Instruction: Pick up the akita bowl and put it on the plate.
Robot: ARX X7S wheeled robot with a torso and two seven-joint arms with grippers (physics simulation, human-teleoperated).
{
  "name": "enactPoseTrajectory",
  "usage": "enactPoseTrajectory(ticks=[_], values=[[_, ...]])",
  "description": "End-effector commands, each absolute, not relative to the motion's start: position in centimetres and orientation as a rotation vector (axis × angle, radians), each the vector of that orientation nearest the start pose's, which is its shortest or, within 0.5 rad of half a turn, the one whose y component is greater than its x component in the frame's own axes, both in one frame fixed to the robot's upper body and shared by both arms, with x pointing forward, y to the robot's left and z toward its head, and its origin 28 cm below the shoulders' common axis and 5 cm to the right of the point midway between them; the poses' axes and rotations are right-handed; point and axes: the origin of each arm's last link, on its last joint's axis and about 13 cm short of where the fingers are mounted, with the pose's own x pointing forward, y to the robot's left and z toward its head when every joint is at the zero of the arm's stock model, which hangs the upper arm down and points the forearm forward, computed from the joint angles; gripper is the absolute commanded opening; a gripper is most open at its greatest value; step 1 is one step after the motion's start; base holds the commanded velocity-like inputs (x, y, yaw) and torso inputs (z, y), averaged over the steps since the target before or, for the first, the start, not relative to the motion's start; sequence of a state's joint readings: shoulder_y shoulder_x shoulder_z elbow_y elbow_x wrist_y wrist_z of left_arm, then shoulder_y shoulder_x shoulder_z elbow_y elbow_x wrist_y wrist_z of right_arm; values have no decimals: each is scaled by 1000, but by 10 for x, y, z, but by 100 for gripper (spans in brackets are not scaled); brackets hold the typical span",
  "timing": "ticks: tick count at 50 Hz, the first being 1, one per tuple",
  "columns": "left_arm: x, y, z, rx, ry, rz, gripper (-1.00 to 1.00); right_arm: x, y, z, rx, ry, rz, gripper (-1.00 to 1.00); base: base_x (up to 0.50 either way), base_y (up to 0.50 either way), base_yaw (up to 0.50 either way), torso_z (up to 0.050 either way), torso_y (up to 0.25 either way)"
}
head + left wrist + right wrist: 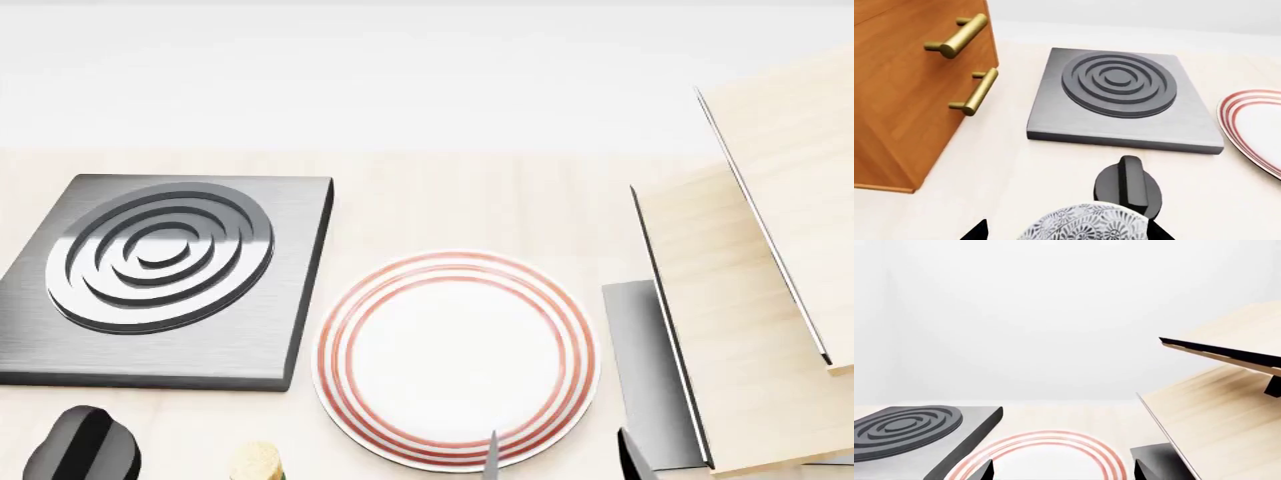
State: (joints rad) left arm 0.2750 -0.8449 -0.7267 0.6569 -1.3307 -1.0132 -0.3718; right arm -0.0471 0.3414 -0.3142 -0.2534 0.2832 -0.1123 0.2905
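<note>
akita bowl [1084, 223]: sitting at the near edge of the left wrist view, directly under the left end effector; only its patterned wall and pale rim are showing. In the head view it is out of sight.
left end effector [1067, 232]: hanging right over the bowl, dark tips showing on either side of it, so fingers are sitting apart and straddling it; whether they are touching the wall, cannot tell.
right end effector [1062, 470]: hovering over the near rim of the plate, two dark tips spread wide with nothing between them.
nearer arm: left one, clearly; the right one is sitting by the plate, not the bowl.
plate [457, 358]: lying flat and bare on the bench [534, 210], just to the right of the burner [167, 280].
bowl to plate: plate is lying to the robot's right of the bowl and a little farther out.
knob [1127, 182]: black, standing just beyond the bowl, between it and the burner.
bowl axis: round, no long axis; appears upright with mouth up, so no pointing direction matters.
cabinet [914, 85]: wooden with brass handles, standing to the left, well apart.
coming move, judged: closing on the bowl wall, lifting, carrying rightward.
</note>
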Motion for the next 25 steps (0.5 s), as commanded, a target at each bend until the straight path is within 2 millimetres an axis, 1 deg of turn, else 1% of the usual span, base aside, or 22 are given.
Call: enactPoseTrajectory(ticks=[1, 11, 25], values=[[126, 356, 173, -46, 376, 100, 100, 191, -99, 54, 41, -200, 88, 100, 0, 0, 0, 0, 0], [125, 357, 173, -46, 377, 108, 100, 191, -99, 53, 42, -199, 88, 100, 0, 0, 0, 0, 0], [128, 358, 165, -39, 422, 111, 100, 191, -99, 52, 41, -194, 88, 100, 0, 0, 0, 0, 0]])
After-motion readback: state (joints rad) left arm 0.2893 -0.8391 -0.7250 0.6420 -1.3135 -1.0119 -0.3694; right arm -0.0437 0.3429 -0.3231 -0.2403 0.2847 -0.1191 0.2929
